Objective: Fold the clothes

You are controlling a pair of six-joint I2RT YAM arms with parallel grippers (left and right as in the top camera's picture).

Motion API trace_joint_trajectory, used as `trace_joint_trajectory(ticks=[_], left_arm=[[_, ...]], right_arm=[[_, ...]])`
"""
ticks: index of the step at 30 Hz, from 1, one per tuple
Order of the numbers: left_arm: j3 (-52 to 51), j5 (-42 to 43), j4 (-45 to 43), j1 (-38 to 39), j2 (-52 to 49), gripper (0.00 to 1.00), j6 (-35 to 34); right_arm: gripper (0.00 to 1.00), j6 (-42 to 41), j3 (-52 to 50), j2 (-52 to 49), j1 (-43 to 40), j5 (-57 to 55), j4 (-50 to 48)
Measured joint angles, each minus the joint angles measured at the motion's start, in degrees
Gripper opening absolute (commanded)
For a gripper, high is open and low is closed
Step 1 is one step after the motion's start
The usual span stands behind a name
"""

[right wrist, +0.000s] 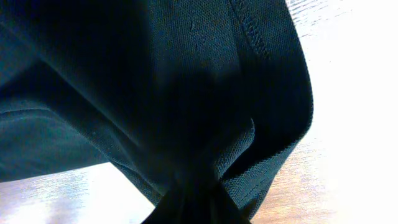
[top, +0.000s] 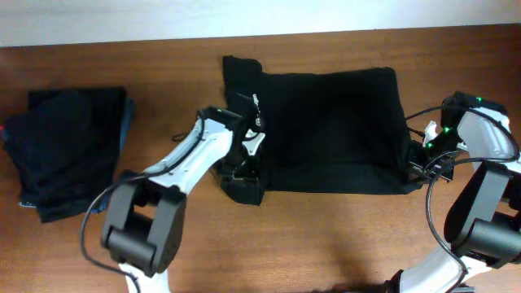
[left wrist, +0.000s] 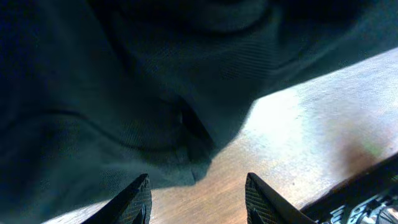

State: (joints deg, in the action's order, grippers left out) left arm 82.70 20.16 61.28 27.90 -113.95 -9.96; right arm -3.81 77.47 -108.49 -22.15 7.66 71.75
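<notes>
- Black garment (top: 334, 130) crowds both wrist views. From overhead it lies spread on the tabletop (top: 326, 244), centre to right, with its long axis running left to right.
- Folded stack (top: 69, 150), dark with a blue edge, sits well apart at the left.
- Right hand (top: 423, 163) is pressed together, pinching the garment's near right corner. Its fingers are lost in bunched dark cloth.
- Left hand (left wrist: 198, 193) stands spread and empty at the near left corner, bare wood between its fingers and cloth just beyond them. By my judgement, it must take hold next.
</notes>
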Motion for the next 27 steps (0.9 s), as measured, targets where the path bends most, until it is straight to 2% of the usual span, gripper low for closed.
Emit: trace_joint_trajectory(ticks=[5,6,8,10,13,15,19,27], left_arm=[[0.0,0.0,0.0,0.4,-2.3,0.47,-0.8],[0.0,0.0,-0.1,0.4,-2.4,0.4,-1.0],[0.0,-0.1,-0.1,0.4,-2.4,0.39,-1.3],[0.0,-0.2,-0.1,0.4,-2.4,0.28,-1.7],[0.0,-0.3,-0.2,0.4,-2.4,0.22,-1.9],[0.0,-0.3,-0.3,0.4,-2.4,0.11,-2.0],[0.0,-0.3,-0.3,0.4,-2.4,0.0,-2.1],[0.2,-1.5,1.0,0.4,-2.4,0.0,-3.2]], right_arm=[[0.13,0.0,0.0,0.0,0.0,0.0,0.0],[0.13,0.0,0.0,0.0,0.0,0.0,0.0],[0.13,0.0,0.0,0.0,0.0,0.0,0.0],[0.13,0.0,0.0,0.0,0.0,0.0,0.0],[0.13,0.0,0.0,0.0,0.0,0.0,0.0],[0.13,0.0,0.0,0.0,0.0,0.0,0.0],[0.13,0.0,0.0,0.0,0.0,0.0,0.0],[0.13,0.0,0.0,0.0,0.0,0.0,0.0]])
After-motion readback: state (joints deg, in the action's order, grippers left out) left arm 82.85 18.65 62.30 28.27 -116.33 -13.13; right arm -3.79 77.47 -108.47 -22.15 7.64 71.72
